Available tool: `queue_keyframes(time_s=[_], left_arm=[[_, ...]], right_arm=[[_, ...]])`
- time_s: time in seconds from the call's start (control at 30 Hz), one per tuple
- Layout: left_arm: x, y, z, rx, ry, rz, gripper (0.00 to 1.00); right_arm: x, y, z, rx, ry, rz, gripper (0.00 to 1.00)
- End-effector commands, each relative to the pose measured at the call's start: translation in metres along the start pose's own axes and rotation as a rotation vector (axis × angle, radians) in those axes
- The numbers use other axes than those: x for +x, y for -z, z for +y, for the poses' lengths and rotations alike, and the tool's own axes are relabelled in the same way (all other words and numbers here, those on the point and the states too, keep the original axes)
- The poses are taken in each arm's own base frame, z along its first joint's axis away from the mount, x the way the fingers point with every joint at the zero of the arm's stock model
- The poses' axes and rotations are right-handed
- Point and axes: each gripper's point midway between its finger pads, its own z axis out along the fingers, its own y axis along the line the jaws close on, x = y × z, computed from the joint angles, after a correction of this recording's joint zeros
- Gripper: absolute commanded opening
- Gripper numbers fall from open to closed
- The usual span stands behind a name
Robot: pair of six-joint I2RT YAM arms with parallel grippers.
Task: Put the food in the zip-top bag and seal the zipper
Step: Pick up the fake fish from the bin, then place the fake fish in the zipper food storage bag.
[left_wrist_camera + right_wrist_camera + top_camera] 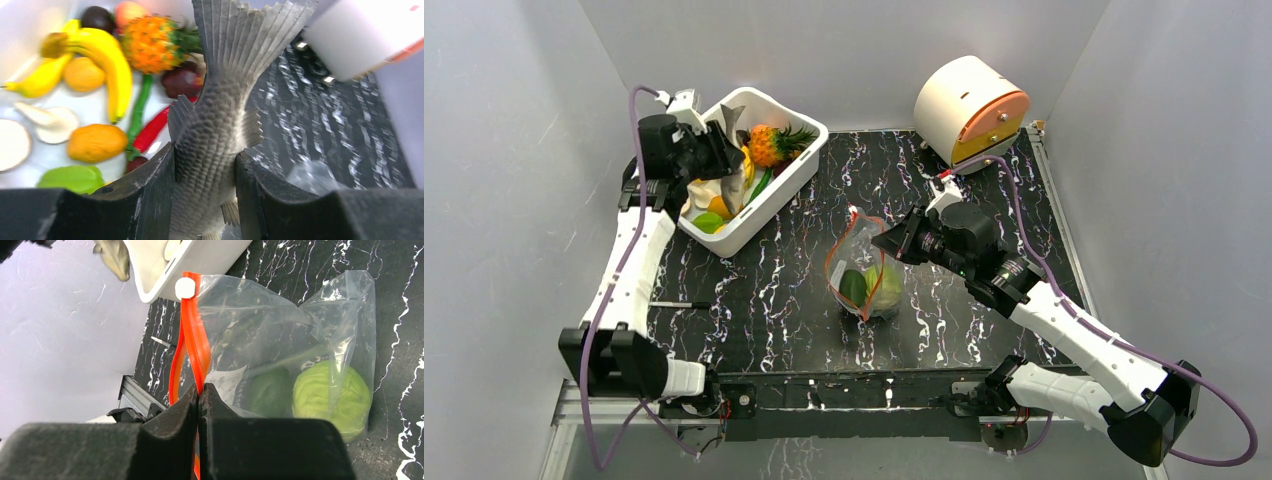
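Right end effector (200,390), pinching red zipper (191,315)

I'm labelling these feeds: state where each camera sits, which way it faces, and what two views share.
Top external: above and behind the bases, looking down on the table; both arms show.
Left wrist: on the left arm, aimed into the white tub; left gripper shut on a toy fish.
Right wrist: on the right arm, facing the zip-top bag; right gripper shut on the zipper.
Shared: top and right wrist both show the bag's light-green fruit.
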Motion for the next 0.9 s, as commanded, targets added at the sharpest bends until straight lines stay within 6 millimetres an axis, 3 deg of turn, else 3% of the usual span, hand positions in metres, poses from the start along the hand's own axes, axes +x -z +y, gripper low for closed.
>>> queue_keyframes(time_s=[0.0,0.2,0.33,0.6,0.87], left_arm=[[0.009,0.04,-0.055,0.261,0.049,0.014,0.18],[0.01,0.082,-0.117,0.64,0.13,-0.026,0.17],[0.003,0.108,-0.149,0.869,0.176,-0.054,0.16],[0.0,0.144,-0.183,1.124,0.179,-0.231,0.13],[0.032,0.153,-0.21,1.212,-0.011,-0.29,0.14]], right_arm=[[-0.02,0.008,0.023,-0.073,-0.022,-0.058,0.0],[-0.011,0.006,0.021,-0.082,-0.066,-0.033,0.0],[-0.007,0.007,0.033,-0.133,-0.102,-0.002,0.0],[-0.01,0.011,0.045,-0.181,-0.149,-0.001,0.0],[-0.01,0.004,0.041,-0.162,-0.197,-0.01,0.0]])
